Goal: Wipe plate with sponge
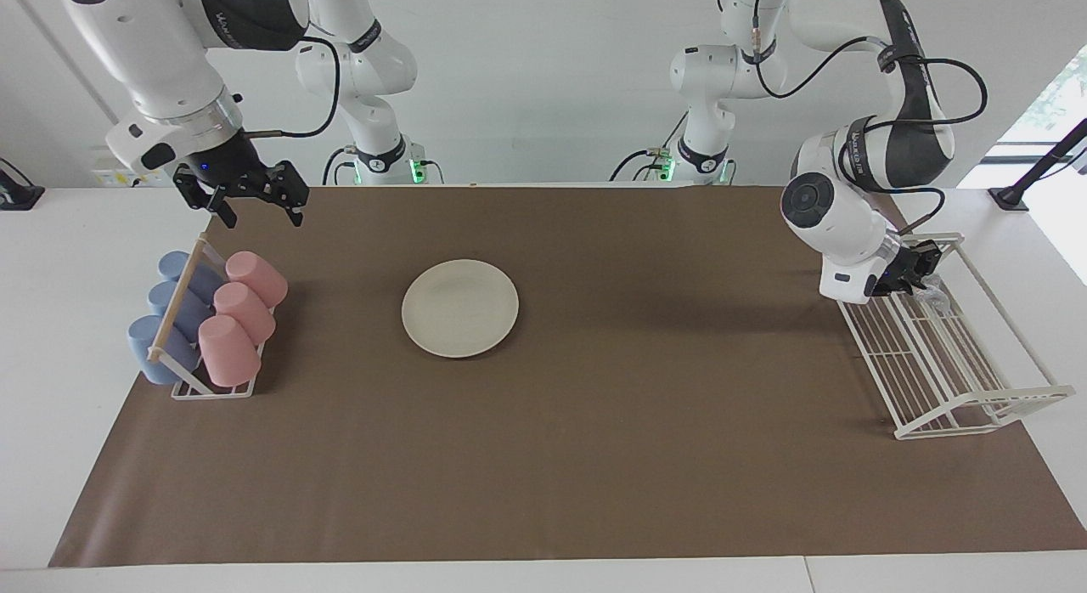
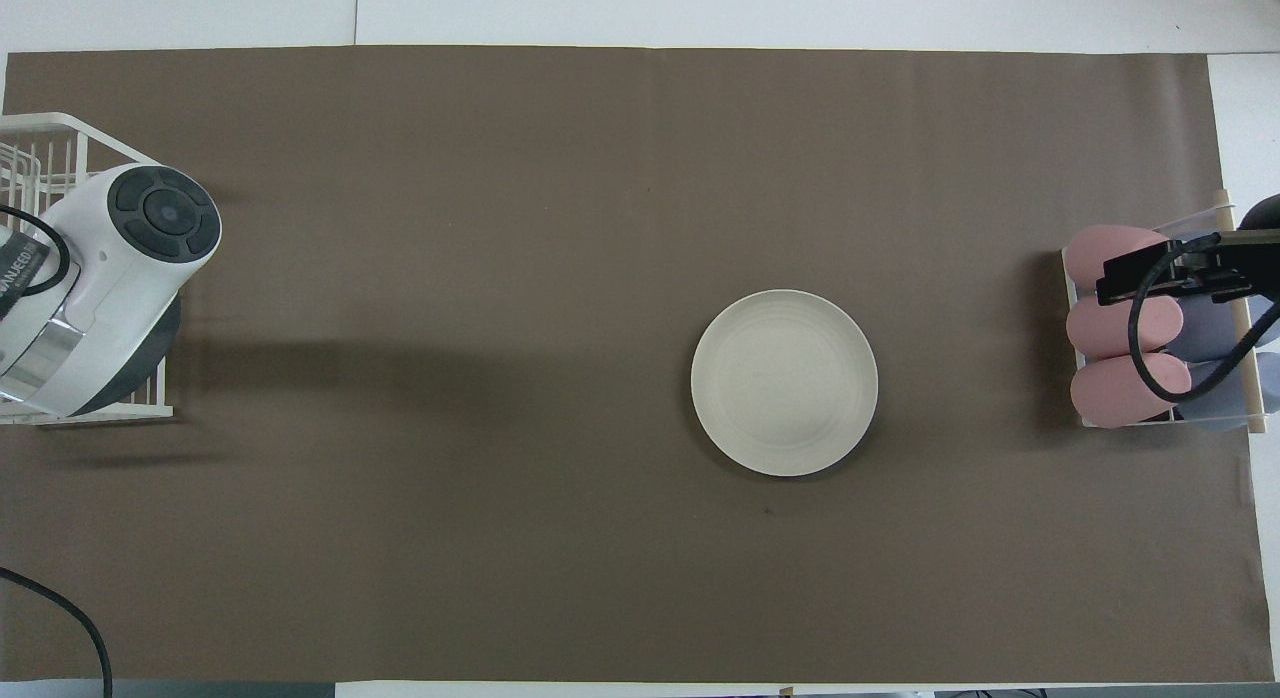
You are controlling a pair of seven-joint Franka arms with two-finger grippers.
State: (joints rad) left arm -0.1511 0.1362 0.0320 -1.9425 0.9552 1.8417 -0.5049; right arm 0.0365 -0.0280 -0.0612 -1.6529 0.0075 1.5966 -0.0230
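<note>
The cream-white plate (image 1: 459, 307) lies flat on the brown mat, nearer the right arm's end; it also shows in the overhead view (image 2: 784, 382). My left gripper (image 1: 919, 268) is down inside the white wire basket (image 1: 977, 410), at its end nearest the robots. The silvery-grey sponge (image 1: 932, 294) shows right at the gripper's tips; I cannot tell whether it is held. In the overhead view the left arm's wrist (image 2: 110, 278) hides the gripper and the sponge. My right gripper (image 1: 255, 206) is open and empty in the air over the cup rack.
A rack (image 1: 212, 389) with several pink and blue cups (image 1: 242, 308) on their sides stands at the right arm's end, also seen in the overhead view (image 2: 1120, 328). The wire basket (image 2: 60, 128) stands at the left arm's end. The brown mat (image 1: 594, 423) covers the table.
</note>
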